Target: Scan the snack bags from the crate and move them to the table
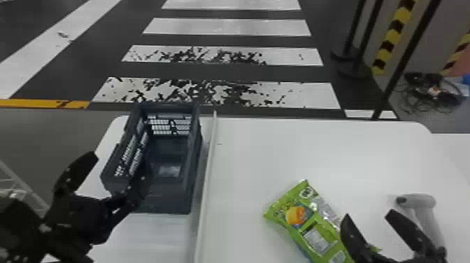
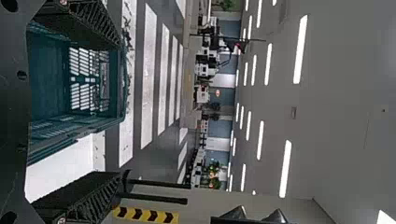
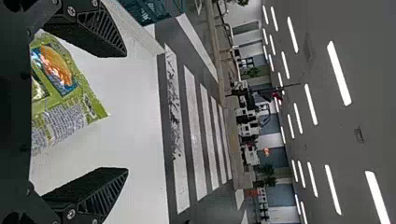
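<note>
Green, shiny plastic snack bag (image 1: 307,225) lies on the flat white table (image 1: 251,157), low and right of middle. Close by, the black right gripper (image 1: 368,214) has its fingers wide apart, holding nothing; dipping too low could squash the bag. Swinging right could bump the pale grey scanner (image 1: 421,201). Lower left, the empty, wide-spread black left gripper (image 1: 119,164) might snag the dark, boxy plastic crate (image 1: 195,147).

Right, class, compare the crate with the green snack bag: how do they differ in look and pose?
The crate is dark with slotted walls; the snack bag is bright green with printed patches. The crate stands open-topped, while the bag lies flat. The crate sits left of the raised white strip, the bag right of it. Both rest on white tabletop.
</note>
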Motion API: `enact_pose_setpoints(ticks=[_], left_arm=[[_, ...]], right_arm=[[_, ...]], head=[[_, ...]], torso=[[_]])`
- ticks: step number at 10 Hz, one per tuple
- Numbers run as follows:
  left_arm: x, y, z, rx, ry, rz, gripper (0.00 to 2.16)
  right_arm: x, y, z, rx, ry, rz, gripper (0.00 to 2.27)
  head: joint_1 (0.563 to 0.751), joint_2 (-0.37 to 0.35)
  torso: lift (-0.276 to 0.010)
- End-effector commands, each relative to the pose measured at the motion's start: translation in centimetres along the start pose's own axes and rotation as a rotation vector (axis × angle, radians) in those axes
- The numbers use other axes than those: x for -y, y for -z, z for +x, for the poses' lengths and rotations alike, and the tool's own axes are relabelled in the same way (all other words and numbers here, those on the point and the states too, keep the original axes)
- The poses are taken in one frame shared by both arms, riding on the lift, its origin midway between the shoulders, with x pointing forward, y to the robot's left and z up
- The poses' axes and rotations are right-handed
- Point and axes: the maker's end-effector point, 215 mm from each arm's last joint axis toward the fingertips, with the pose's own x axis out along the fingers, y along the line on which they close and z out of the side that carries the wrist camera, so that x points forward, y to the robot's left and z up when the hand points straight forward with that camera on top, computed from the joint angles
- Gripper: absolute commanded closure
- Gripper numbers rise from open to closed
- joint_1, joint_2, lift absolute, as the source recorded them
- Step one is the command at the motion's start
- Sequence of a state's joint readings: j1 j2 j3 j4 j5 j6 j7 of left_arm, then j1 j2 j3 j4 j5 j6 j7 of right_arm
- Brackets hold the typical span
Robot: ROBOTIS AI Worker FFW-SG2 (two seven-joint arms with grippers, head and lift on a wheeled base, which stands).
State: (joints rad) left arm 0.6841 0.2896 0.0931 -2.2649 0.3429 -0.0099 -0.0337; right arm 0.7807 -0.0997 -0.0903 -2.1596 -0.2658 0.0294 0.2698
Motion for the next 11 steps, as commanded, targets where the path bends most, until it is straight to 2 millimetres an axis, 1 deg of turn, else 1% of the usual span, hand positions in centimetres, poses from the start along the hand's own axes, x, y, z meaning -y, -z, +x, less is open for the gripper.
enact_pose_setpoints(ticks=[1,2,3,4,5,6,7,8,9,10,11], left_arm=[[0.0,0.4,-0.2,-0.008,-0.007,-0.01,0.04],[0.3,0.8,-0.2,-0.015,-0.006,-0.017,0.04],[0.2,1.0,-0.3,-0.02,-0.01,-0.019,0.04],[0.3,1.1,-0.3,-0.023,-0.011,-0.023,0.04],[0.4,1.2,-0.3,-0.026,-0.008,-0.021,0.04],[0.6,1.5,-0.3,-0.03,-0.005,-0.025,0.04],[0.8,1.8,-0.3,-0.036,-0.003,-0.024,0.04],[1.2,2.4,-0.3,-0.047,0.006,-0.023,0.04],[1.4,2.8,-0.3,-0.057,0.009,-0.018,0.04],[1.5,3.1,-0.3,-0.067,0.011,-0.017,0.04],[1.5,3.2,-0.3,-0.07,0.011,-0.016,0.04]], right_arm=[[-2.0,3.5,0.0,-0.119,-0.078,0.002,0.12],[-3.9,5.8,0.0,-0.202,-0.149,0.011,0.12],[-5.1,7.1,-0.1,-0.252,-0.187,0.031,0.12],[-5.9,8.0,-0.2,-0.282,-0.214,0.037,0.19],[-6.8,8.7,-0.2,-0.305,-0.243,0.036,0.2],[-7.3,8.9,0.0,-0.308,-0.251,0.03,0.2],[-7.4,9.3,0.3,-0.326,-0.254,0.035,0.28],[-7.5,9.7,0.7,-0.35,-0.258,0.041,0.97],[-8.1,10.3,0.9,-0.382,-0.269,0.053,1.95],[-8.3,10.1,1.4,-0.388,-0.281,0.035,2.25],[-9.5,11.0,1.5,-0.424,-0.308,0.017,2.25]], head=[[0.695,0.05],[0.695,0.077],[0.695,0.11],[0.695,0.126],[0.695,0.151],[0.695,0.168],[0.695,0.177],[0.695,0.179],[0.695,0.18],[0.695,0.18],[0.695,0.185]], torso=[[-0.095],[-0.095],[-0.095],[-0.095],[-0.095],[-0.095],[-0.095],[-0.095],[-0.095],[-0.095],[-0.095]])
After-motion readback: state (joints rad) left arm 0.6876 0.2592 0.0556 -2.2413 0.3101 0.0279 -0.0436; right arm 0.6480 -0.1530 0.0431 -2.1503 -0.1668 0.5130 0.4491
